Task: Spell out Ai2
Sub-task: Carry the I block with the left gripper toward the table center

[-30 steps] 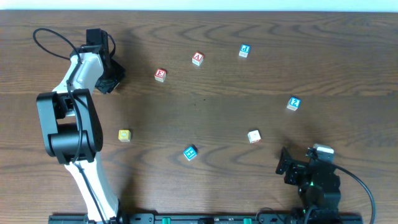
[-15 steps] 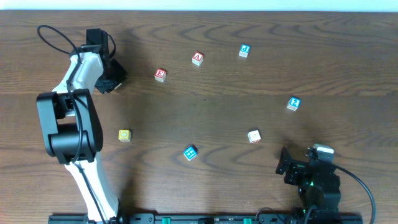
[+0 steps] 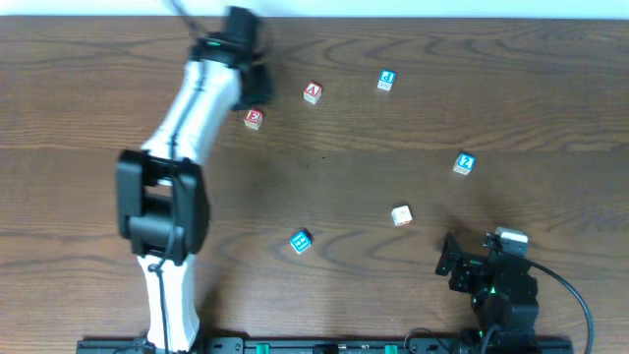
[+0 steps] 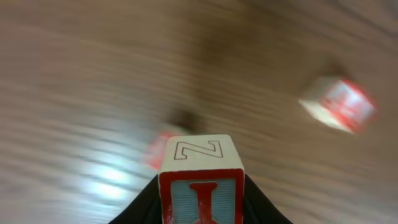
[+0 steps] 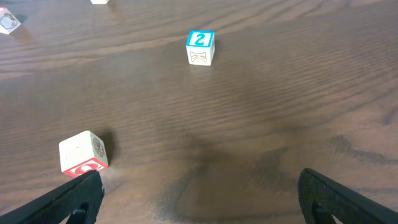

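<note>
The left gripper (image 3: pixel 249 87) hangs near the far edge of the bench (image 3: pixel 550 108), left of the middle. It is clamped on a red-edged I block (image 4: pixel 201 186), with a dark finger pressed to each side. The block's top face reads Z and the face toward the wrist camera shows a red I. The rest of the left wrist view is blurred.

Just beside the gripper, a little toward the near edge, lies a red E block (image 3: pixel 254 118). A light-blue block (image 3: pixel 301 241) sits near the middle of the near edge. The red A block (image 3: pixel 313 92) lies close to the far edge, just right of the gripper. Further right along that edge is a second blue block (image 3: pixel 386 80), its character too small to read. A white-and-red block (image 3: pixel 401 214) rests right of centre.

The right gripper (image 3: pixel 454 261) sits by the near right corner, its jaws spread wide and holding nothing. The blue 2 block (image 3: pixel 464 163) lies beyond it, well apart, midway between the near and far edges.
</note>
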`<action>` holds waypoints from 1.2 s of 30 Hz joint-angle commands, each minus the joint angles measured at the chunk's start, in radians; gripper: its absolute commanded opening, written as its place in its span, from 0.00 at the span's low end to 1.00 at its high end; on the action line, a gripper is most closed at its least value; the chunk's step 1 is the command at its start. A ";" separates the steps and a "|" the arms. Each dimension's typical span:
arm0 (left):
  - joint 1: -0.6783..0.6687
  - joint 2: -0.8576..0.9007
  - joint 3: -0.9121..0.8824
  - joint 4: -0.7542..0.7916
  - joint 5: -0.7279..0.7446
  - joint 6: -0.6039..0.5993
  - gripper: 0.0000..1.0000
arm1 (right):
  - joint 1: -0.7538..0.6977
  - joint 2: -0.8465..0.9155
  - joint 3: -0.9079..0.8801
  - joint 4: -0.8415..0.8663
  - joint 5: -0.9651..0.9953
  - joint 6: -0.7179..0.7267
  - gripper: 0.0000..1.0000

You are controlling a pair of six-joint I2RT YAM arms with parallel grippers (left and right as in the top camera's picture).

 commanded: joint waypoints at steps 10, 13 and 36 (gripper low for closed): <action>-0.217 0.038 0.010 -0.005 -0.014 0.190 0.06 | -0.006 -0.005 -0.004 -0.002 -0.003 -0.014 0.99; -0.227 0.058 0.010 -0.025 -0.014 0.225 0.05 | -0.006 -0.005 -0.004 -0.002 -0.003 -0.014 0.99; -0.251 0.168 0.010 -0.058 0.136 0.183 0.06 | -0.005 -0.005 -0.004 -0.002 -0.003 -0.014 0.99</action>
